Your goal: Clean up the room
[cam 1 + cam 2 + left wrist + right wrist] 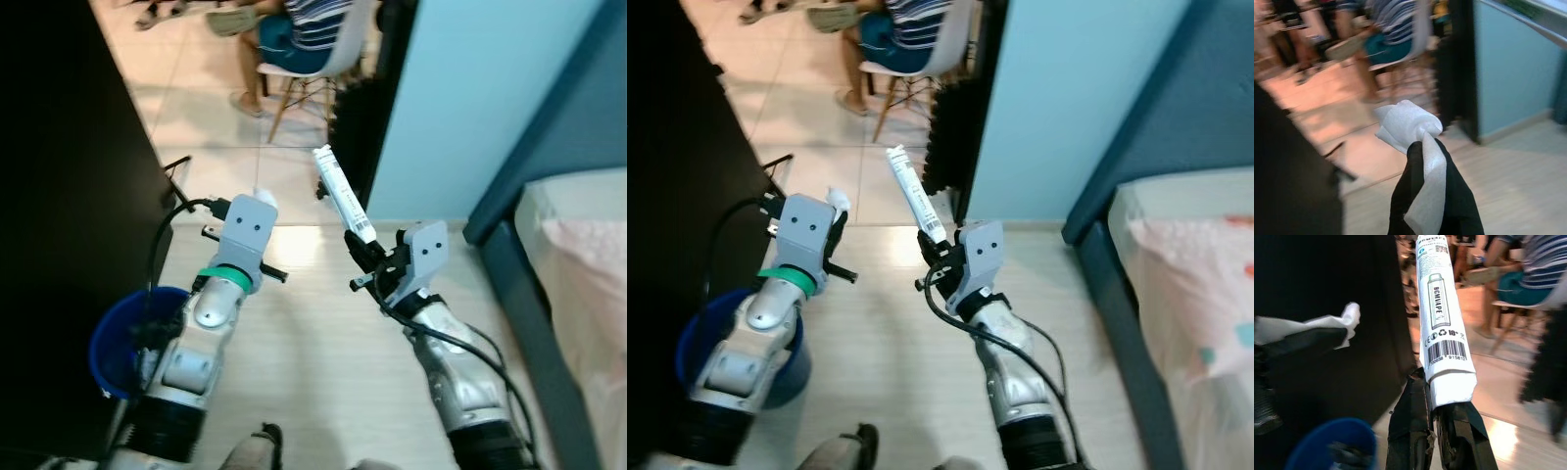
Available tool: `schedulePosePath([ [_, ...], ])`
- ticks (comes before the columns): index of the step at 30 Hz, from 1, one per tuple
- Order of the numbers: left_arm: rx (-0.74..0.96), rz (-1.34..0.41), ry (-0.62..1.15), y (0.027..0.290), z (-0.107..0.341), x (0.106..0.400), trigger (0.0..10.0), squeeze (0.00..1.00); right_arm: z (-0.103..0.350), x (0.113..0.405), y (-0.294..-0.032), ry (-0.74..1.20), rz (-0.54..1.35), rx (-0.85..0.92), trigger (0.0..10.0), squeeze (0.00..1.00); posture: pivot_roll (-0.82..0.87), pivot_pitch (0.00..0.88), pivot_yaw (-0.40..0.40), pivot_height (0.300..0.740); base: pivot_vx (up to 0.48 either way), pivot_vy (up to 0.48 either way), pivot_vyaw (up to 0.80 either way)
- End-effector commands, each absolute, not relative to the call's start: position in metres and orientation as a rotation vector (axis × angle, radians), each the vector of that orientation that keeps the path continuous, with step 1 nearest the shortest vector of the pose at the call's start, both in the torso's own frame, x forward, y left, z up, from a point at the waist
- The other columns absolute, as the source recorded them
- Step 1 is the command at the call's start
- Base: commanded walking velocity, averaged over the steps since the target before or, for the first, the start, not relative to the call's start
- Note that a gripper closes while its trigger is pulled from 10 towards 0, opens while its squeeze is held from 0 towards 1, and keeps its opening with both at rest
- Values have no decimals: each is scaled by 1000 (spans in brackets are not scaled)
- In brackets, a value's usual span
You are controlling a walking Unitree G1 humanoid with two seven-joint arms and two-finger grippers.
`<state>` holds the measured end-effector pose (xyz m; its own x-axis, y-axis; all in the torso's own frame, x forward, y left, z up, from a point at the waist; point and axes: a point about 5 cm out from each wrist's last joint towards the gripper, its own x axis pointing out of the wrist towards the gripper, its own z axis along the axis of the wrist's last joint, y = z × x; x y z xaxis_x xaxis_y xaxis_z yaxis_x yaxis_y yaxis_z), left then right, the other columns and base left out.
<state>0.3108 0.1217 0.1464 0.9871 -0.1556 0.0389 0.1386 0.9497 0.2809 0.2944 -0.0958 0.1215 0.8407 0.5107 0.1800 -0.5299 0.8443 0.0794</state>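
My left gripper (pixel 1422 156) is shut on a crumpled white tissue (pixel 1406 125), held up above the floor just past the blue bin (pixel 116 345). The tissue (pixel 263 198) peeks out over the left wrist. My right gripper (pixel 1436 396) is shut on a long white printed box (pixel 1442 313) with a barcode; the box (pixel 342 193) sticks up and tilts away to the left from the fingers. Both arms are raised side by side over the pale wood floor, the right one about a hand's width from the left.
A black door (pixel 69 196) fills the left side, with the blue bin at its foot holding dark scraps. A person sits on a white chair (pixel 309 69) on the tiled floor ahead. A light blue wall (pixel 470 108) and a bed (pixel 578 284) lie to the right.
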Motion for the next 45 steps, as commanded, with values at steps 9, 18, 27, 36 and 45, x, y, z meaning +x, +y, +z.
schedulePosePath([
  [9, 281, -149, -30, 120, 140, 311, 10000, 0, 117, 293, -98, -135, 549, 134, 10000, 0, 23, 0, 35, 740, 0, 0, 704],
  [18, 281, -149, -31, 120, 140, 310, 10000, 0, 117, 292, -97, -135, 550, 136, 10000, 0, 23, 0, 35, 740, 0, 0, 703],
  [27, 283, -143, -27, 121, 139, 310, 10000, 0, 117, 292, -97, -136, 554, 138, 10000, 0, 24, 0, 34, 740, 0, 0, 700],
  [36, 302, -99, -9, 126, 137, 313, 10000, 0, 118, 294, -97, -139, 533, 140, 10000, 0, 23, 0, 35, 740, 92, 0, 691],
  [45, 309, -82, 7, 127, 135, 316, 10000, 0, 117, 298, -106, -131, 451, 137, 10000, 0, 21, 0, 36, 740, 437, 0, 328],
])
